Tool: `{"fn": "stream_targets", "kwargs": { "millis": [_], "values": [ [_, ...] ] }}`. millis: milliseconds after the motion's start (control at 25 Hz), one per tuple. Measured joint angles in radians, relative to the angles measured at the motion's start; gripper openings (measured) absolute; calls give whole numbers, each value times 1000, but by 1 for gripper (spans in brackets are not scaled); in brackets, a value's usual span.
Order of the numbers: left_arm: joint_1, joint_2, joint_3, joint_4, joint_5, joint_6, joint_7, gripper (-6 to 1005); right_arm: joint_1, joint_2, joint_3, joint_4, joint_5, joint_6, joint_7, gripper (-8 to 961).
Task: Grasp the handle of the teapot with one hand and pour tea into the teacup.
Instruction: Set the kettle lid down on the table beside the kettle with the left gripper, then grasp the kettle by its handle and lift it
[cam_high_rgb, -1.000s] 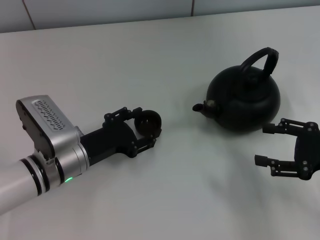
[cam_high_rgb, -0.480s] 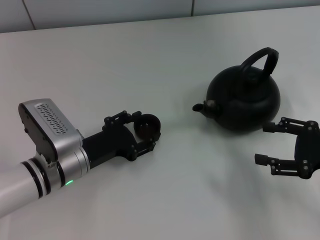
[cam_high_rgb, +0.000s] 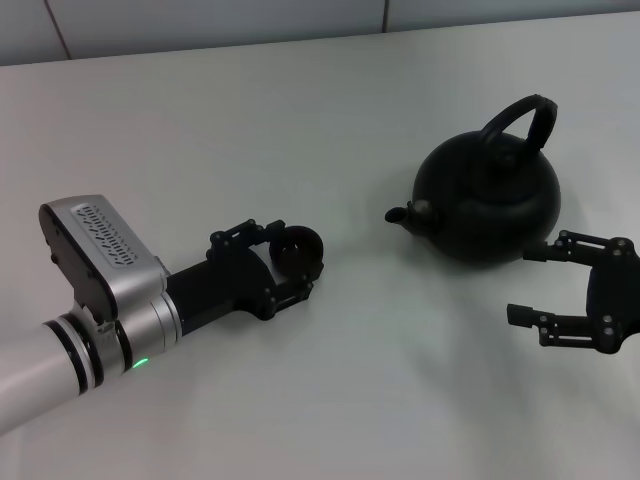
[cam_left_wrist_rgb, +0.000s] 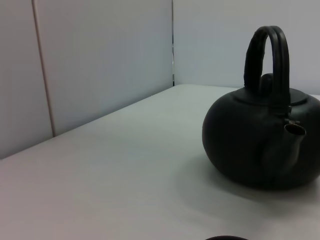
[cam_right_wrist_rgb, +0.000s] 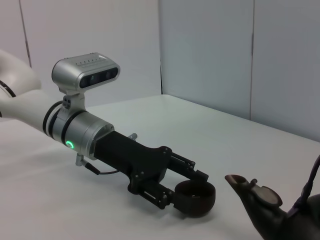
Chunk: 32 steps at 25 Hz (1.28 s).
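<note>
The matte-black teapot (cam_high_rgb: 488, 198) stands on the white table at the right. Its arched handle (cam_high_rgb: 522, 117) is free, and its stubby spout (cam_high_rgb: 401, 214) points left toward the teacup (cam_high_rgb: 299, 250). My left gripper (cam_high_rgb: 291, 257) lies low on the table, shut on the small dark teacup. The left wrist view shows the teapot (cam_left_wrist_rgb: 257, 147), its handle (cam_left_wrist_rgb: 267, 62) and its spout (cam_left_wrist_rgb: 293, 132) a short way ahead. My right gripper (cam_high_rgb: 524, 286) hovers open just in front of the teapot's near right side, touching nothing. The right wrist view shows the left gripper (cam_right_wrist_rgb: 192, 196) holding the teacup (cam_right_wrist_rgb: 196, 199).
The white table (cam_high_rgb: 330, 130) runs back to a pale panelled wall (cam_high_rgb: 200, 20). My left arm's silver wrist housing (cam_high_rgb: 100, 255) sits at the near left. Nothing else stands on the table.
My left arm has dipped slightly, with the teacup still in its fingers. The right gripper has stayed in place. The teapot has not moved.
</note>
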Motion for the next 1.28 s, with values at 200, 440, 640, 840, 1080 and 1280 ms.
{"fn": "stream_targets", "kwargs": {
  "millis": [200,440,640,840,1080,1280],
  "values": [
    [1,0,-8,-6,0,0,13,700,2,0,3,0,0,0,1,784],
    [0,0,-12,-8,0,2,14,801,4,0,3,-1,0,0,1,784],
    [4,0,-17,-6,0,21,14,801,5,0,3,-3,0,0,2,784],
    [54,10,-18,47,0,156,-11,801,5,-4,4,-3,0,3,3,784],
    [215,17,45,357,3,484,-292,801,5,-4,6,-3,1,3,5,784],
    [337,21,115,573,3,646,-460,801,5,-3,6,-3,4,3,5,784]
  ]
}}
